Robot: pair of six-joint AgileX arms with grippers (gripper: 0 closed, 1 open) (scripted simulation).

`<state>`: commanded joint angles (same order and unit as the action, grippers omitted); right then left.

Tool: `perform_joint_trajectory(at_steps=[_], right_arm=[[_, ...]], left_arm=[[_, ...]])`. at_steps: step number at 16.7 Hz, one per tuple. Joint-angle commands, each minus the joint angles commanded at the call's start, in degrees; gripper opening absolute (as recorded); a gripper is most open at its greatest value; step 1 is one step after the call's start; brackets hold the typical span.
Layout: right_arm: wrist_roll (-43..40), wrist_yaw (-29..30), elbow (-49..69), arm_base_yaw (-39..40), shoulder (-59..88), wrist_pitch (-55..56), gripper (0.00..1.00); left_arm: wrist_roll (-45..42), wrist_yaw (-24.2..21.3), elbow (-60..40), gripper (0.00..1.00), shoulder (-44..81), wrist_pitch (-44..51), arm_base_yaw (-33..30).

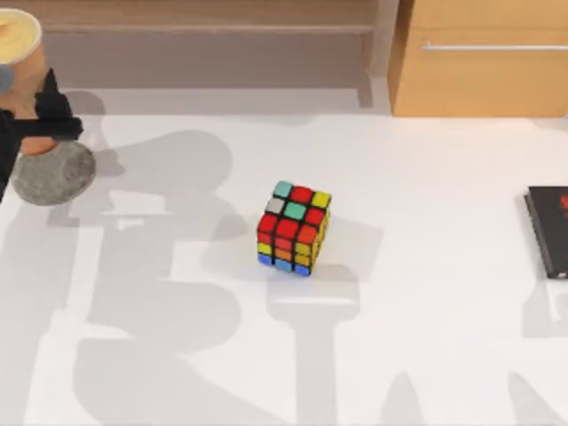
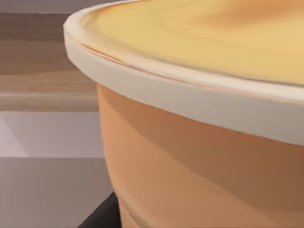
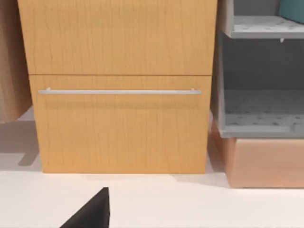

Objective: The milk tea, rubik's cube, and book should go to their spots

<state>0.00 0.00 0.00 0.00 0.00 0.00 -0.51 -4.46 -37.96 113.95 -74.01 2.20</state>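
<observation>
The milk tea [image 1: 19, 49], an orange-tan cup with a creamy top, is at the table's far left corner, and my left gripper [image 1: 37, 124] is shut around its lower body. It hangs just above a round grey stone coaster [image 1: 53, 173]. Up close in the left wrist view, the cup [image 2: 199, 156] shows its rim and side, with a dark finger [image 2: 102, 216] at its base. The rubik's cube [image 1: 294, 227] stands alone in the table's middle. A teal corner [image 3: 292, 8] rests on an upper grey shelf; I cannot tell whether it is the book.
A thin black book with a red mark [image 1: 550, 229] lies at the right edge. A wooden cabinet with a drawer handle [image 1: 493, 46] stands at the back right, next to grey shelves [image 3: 259, 123]. A low wooden shelf [image 1: 209, 31] runs along the back.
</observation>
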Motion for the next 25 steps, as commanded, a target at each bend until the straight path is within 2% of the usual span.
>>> perform_joint_trajectory(at_steps=[10, 15, 25], right_arm=[[0.0, 0.0, 0.0, 0.0, 0.0, 0.0, 1.0], [0.0, 0.0, 0.0, 0.0, 0.0, 0.0, 1.0], [0.0, 0.0, 0.0, 0.0, 0.0, 0.0, 1.0]], left_arm=[[0.04, -0.09, -0.06, 0.0, 6.76, -7.05, 0.0], [0.05, -0.09, 0.07, 0.0, 7.6, -7.67, -0.02], [0.05, -0.09, 0.07, 0.75, 7.6, -7.67, -0.02]])
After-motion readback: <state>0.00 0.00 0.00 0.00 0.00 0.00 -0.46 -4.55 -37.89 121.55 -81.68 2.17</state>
